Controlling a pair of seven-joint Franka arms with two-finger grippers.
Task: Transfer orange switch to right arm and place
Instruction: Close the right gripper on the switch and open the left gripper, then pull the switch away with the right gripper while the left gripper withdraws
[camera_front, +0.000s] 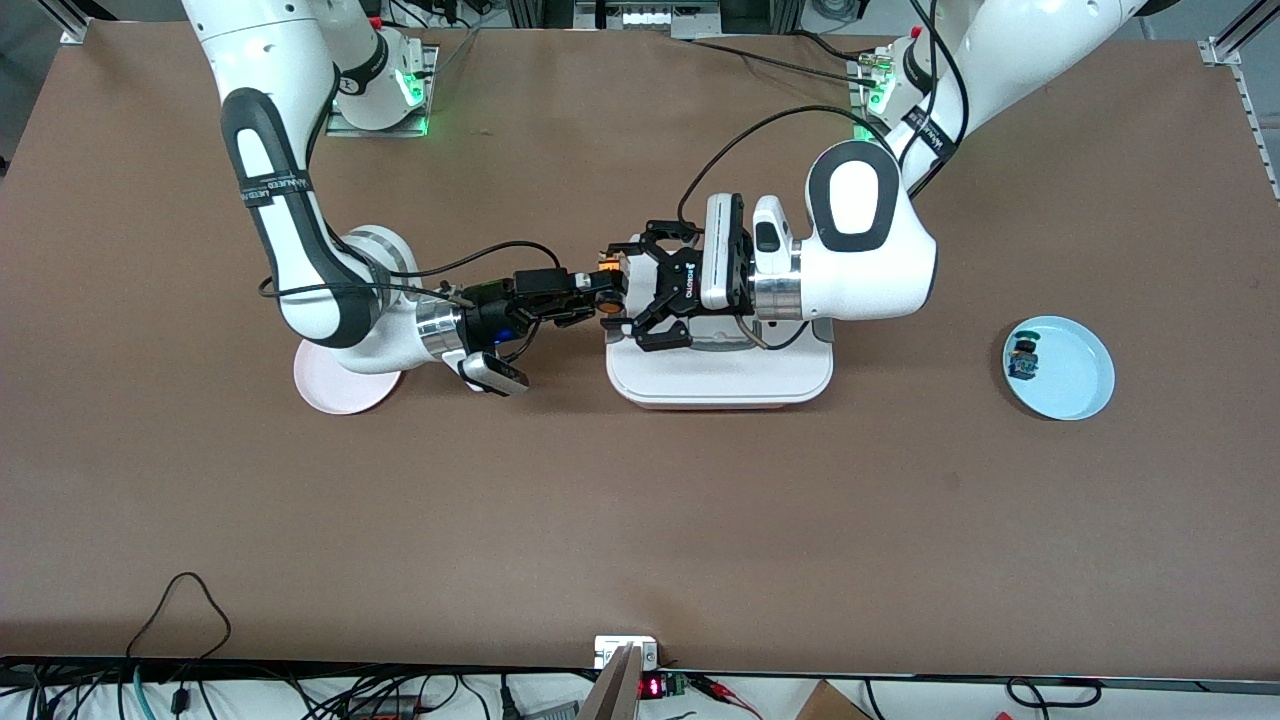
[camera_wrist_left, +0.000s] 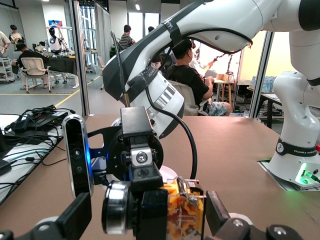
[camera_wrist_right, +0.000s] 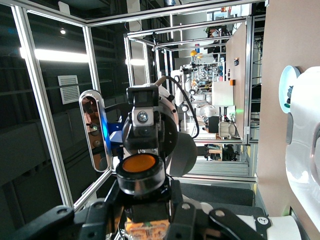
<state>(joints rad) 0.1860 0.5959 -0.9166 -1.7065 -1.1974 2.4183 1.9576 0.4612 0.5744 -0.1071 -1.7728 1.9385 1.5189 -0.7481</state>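
Note:
The orange switch (camera_front: 610, 312) hangs in the air between the two grippers, just off the white tray's end toward the left arm. My right gripper (camera_front: 592, 290), wide and black, is shut on the switch's black middle. My left gripper (camera_front: 628, 295), the slim black claw, is open, with one finger on each side of the switch and not touching it. In the left wrist view the switch (camera_wrist_left: 182, 220) lies crosswise between the left fingers (camera_wrist_left: 217, 212), with a gap at its orange body. In the right wrist view its round orange cap (camera_wrist_right: 140, 165) sits above my right gripper (camera_wrist_right: 147, 210).
A white tray (camera_front: 720, 385) lies under the right wrist. A pink plate (camera_front: 335, 392) lies under the left arm. A light blue plate (camera_front: 1075, 385) on the right arm's side holds a small blue-and-green switch (camera_front: 1024, 358). Cables run along the table's near edge.

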